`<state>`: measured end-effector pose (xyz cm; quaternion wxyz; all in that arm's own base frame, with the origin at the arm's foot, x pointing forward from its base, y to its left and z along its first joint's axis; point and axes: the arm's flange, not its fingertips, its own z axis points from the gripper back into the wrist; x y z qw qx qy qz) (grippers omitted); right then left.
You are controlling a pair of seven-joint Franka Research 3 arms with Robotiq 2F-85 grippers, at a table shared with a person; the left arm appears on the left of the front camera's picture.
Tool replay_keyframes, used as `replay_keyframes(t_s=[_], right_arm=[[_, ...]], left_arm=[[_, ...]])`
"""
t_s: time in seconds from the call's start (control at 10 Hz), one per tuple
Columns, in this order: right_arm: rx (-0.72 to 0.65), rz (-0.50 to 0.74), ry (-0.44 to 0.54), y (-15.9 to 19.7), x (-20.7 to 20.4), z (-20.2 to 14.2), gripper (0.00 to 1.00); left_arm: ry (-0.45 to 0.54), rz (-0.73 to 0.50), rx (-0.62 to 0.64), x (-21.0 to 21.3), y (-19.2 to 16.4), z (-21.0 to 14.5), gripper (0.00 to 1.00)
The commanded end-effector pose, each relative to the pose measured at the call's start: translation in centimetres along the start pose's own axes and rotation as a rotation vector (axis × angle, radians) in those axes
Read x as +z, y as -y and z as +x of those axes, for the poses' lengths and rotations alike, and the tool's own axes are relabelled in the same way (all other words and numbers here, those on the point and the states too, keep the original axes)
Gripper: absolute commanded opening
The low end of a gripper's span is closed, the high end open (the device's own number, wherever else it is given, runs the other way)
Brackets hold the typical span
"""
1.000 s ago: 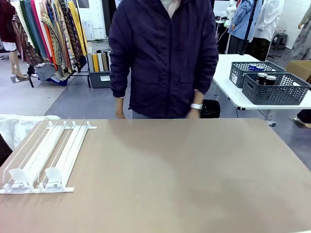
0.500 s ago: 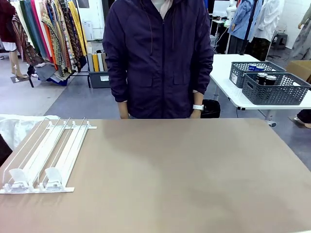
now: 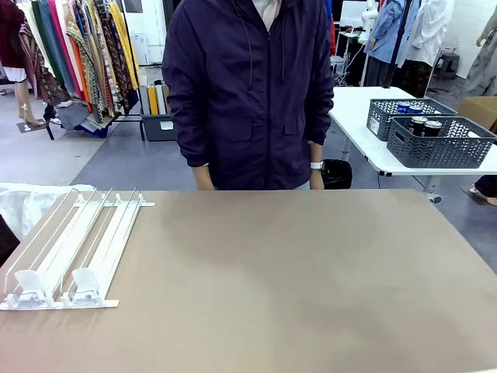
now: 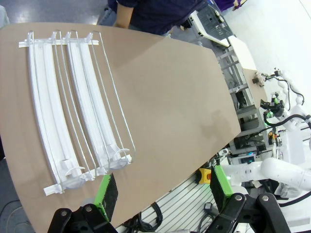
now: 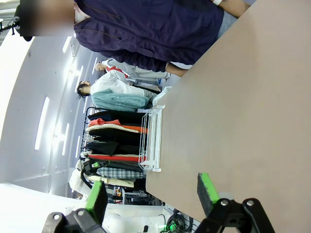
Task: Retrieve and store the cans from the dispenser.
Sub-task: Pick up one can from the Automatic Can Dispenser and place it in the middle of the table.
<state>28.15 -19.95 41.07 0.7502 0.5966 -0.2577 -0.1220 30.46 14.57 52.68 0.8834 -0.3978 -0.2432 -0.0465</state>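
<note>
The white dispenser (image 3: 78,249) lies flat at the table's left, its two pusher blocks (image 3: 58,286) resting at the near lip. It also appears in the left wrist view as the dispenser (image 4: 73,107), below and ahead of my open left gripper (image 4: 164,189), whose green pads stand wide apart with nothing between them. In the right wrist view my right gripper (image 5: 151,194) hangs open above the table, far from the dispenser (image 5: 151,138). Dark cans (image 3: 425,124) with silver tops stand in a grey basket on a side table at the far right.
A person in a dark jacket (image 3: 248,85) stands at the table's far edge, hands down at the sides. The brown table (image 3: 295,280) spreads wide to the right of the dispenser. Two grey lattice baskets (image 3: 439,148) sit on a white side table. Clothes racks (image 3: 78,54) stand behind.
The person has shifted slightly left and straightened at the far edge. The dispenser has not moved.
</note>
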Motion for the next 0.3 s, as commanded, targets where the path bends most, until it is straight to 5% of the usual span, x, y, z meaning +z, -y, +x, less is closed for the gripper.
replay_keyframes(t_s=[0.0,0.2], right_arm=[[-0.002,0.005,-0.004,-0.36,0.18,0.02,1.00],[-0.002,0.005,-0.004,-0.36,0.18,0.02,1.00]], left_arm=[[0.011,-0.016,0.000,0.11,0.05,-0.04,1.00],[0.011,-0.016,0.000,0.11,0.05,-0.04,1.00]])
